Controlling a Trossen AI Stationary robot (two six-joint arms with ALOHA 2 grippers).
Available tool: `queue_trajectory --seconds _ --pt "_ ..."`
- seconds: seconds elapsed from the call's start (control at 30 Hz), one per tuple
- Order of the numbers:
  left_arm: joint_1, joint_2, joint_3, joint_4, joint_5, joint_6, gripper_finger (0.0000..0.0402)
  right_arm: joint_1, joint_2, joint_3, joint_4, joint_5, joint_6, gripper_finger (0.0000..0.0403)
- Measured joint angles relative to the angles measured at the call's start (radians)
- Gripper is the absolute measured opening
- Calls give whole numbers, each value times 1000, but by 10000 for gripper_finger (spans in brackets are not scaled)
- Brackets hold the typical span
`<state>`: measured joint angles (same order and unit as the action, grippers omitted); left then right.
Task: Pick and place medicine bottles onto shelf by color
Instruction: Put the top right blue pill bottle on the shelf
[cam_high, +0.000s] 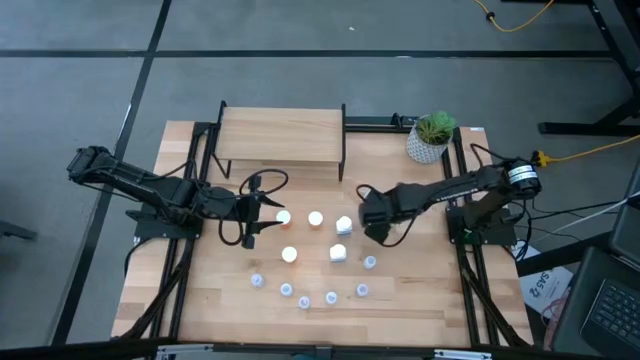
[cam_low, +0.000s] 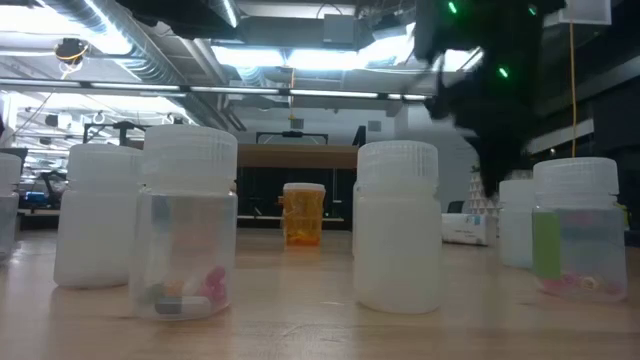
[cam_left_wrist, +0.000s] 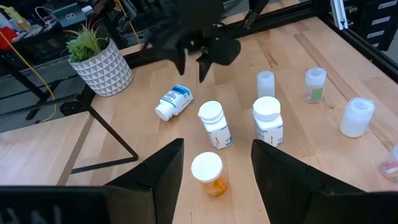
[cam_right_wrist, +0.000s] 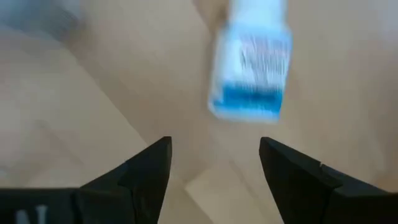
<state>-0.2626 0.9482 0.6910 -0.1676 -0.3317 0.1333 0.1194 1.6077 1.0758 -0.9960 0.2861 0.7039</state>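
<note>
Three orange bottles (cam_high: 290, 254), three white (cam_high: 338, 253), six pale vials (cam_high: 331, 298); both pincers (cam_left_wrist: 214, 163) wide, empty.

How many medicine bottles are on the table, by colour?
Orange bottles: 3
White bottles: 3 (one lying on its side)
Pale-blue vials: 6
Total: 12

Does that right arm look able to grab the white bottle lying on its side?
Probably yes. The right gripper is open, hovering just short of the tipped white bottle, and only bare table shows between them. The blurred view leaves its exact height unclear.
</note>
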Motion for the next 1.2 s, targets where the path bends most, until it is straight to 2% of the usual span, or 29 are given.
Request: queue_trajectory --seconds 0.13,0.23,0.47,0.6,0.8,0.93,1.2 --pt "0 0 0 0 0 0 182 -18 0 94 5 94 -84 245" --pt "0 0 0 1 0 5 182 -55 0 144 4 97 -132 245" --pt "0 0 0 1 0 8 182 -237 54 161 2 -129 -244 245" --pt "0 0 0 1 0 8 182 -308 126 158 24 -159 -322 245" --pt "0 0 0 1 0 10 182 -328 188 158 98 -187 -381 245" --pt "0 0 0 1 0 10 182 -328 228 158 86 -130 -398 245" --pt "0 0 0 1 0 10 182 -332 290 158 86 -124 -399 245"
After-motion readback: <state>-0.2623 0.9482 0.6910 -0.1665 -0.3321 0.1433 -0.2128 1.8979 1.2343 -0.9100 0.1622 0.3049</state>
